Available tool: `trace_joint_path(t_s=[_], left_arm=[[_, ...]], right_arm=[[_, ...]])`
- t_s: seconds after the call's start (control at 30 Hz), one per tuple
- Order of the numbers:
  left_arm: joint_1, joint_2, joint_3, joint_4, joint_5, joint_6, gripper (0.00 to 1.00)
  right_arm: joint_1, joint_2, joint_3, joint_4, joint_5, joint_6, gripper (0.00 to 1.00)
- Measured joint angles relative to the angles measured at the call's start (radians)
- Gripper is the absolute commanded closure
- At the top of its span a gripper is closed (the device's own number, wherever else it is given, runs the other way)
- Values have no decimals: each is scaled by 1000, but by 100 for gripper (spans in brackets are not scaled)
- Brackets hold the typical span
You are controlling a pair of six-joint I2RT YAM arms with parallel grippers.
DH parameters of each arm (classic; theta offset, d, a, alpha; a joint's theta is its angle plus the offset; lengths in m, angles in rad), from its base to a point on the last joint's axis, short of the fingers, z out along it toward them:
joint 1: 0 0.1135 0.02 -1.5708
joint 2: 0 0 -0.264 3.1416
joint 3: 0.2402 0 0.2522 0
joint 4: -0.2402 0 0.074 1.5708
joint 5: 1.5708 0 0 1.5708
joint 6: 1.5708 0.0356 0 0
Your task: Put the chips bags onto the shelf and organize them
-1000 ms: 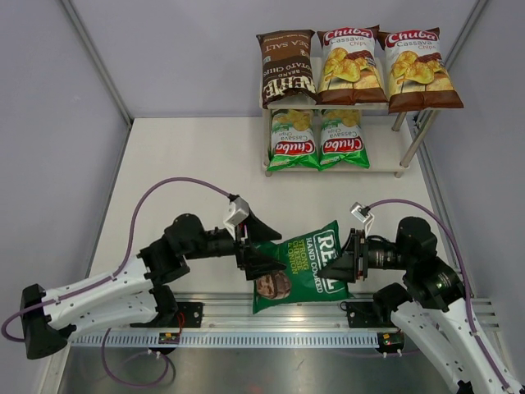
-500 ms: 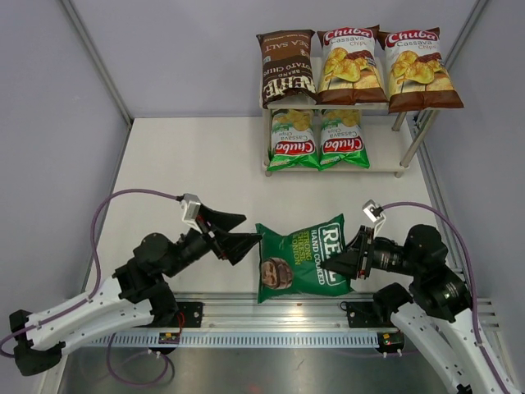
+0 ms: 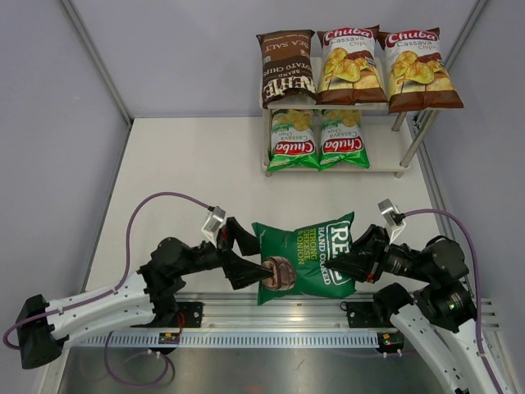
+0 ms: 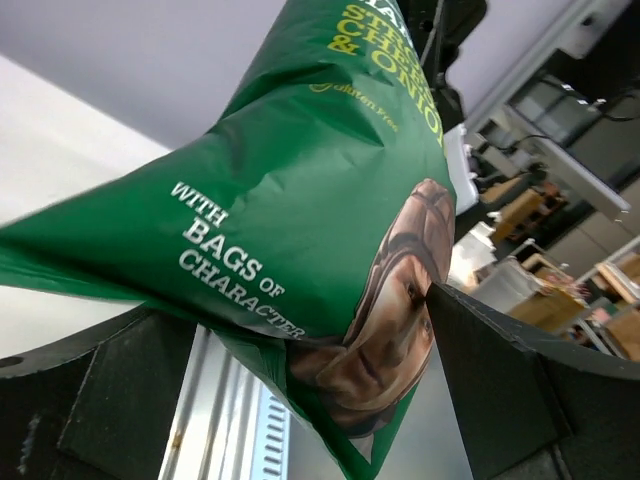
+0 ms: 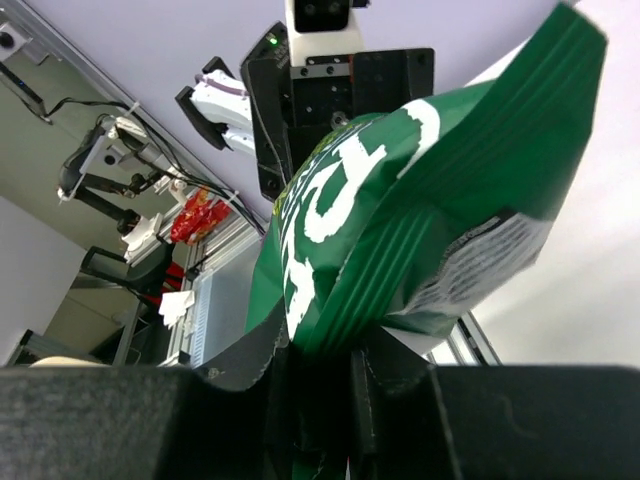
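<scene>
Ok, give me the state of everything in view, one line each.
dark green bag: off the shelf, one end pinched by the right gripper
right gripper: shut on the dark green bag
left gripper: open, fingers either side of that bag
dark brown bag: on the top board
brown-and-white bags: both on the top board
green-and-white bags: both on the lower board

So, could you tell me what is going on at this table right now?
The two arms have the dark green REAL bag held up between them. The right gripper is pinched shut on the bag's sealed end; the left gripper is open, its fingers either side of the opposite end without clamping it. The shelf holds five bags: the Kettle bag and two brown Chuba bags on top, two green Chuba bags below, with bare board to their right.
</scene>
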Motion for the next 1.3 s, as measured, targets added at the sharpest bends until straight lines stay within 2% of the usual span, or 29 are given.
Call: trace_joint_path(t_s=[0.07,0.1,0.13,0.17,0.2,0.37,0.57,0.6,0.67,0.73,0.77,0.8,1.03,1.17,1.2,1.27,1.3], left_arm=[[1,35,-12,84,38,-27,1],[1,50,-17,111,49,-37,5],[1,66,-23,138,61,-50,13],[1,74,-27,157,67,-58,30],[1,76,-31,166,70,-68,42],[0,-1,-29,149,41,-50,79],[-11,-132,-18,3,-18,13,93],[-11,-143,-15,-24,-24,22,100],[-11,-152,-5,-69,-35,37,100],[-11,-155,6,-104,-48,52,100],[-11,-158,13,-121,-58,59,100],[-11,-161,17,-134,-68,64,100],[-9,-204,20,-206,-188,87,100],[-8,-229,31,-296,-327,85,85],[-8,-241,33,-330,-372,81,63],[-7,-267,47,-422,-482,62,53],[-7,-275,55,-464,-529,45,35]], right_arm=[[0,-1,-2,25,-11,8,100],[0,-3,-2,35,-18,11,100],[0,-6,-3,41,-22,14,100],[0,-13,-3,45,-28,15,100],[0,-22,-3,47,-31,15,100],[0,-45,-2,15,-25,-12,100],[0,-46,8,-87,8,-65,100],[0,-46,12,-106,14,-73,100],[0,-49,27,-153,39,-91,100],[0,-53,46,-197,70,-99,91],[0,-55,55,-215,87,-103,90],[0,-55,61,-228,100,-103,100],[1,-39,90,-248,153,-102,100],[1,-24,111,-249,208,-106,100],[1,-20,114,-250,229,-106,100],[1,-8,123,-250,281,-106,100],[1,-1,124,-251,309,-105,100]])
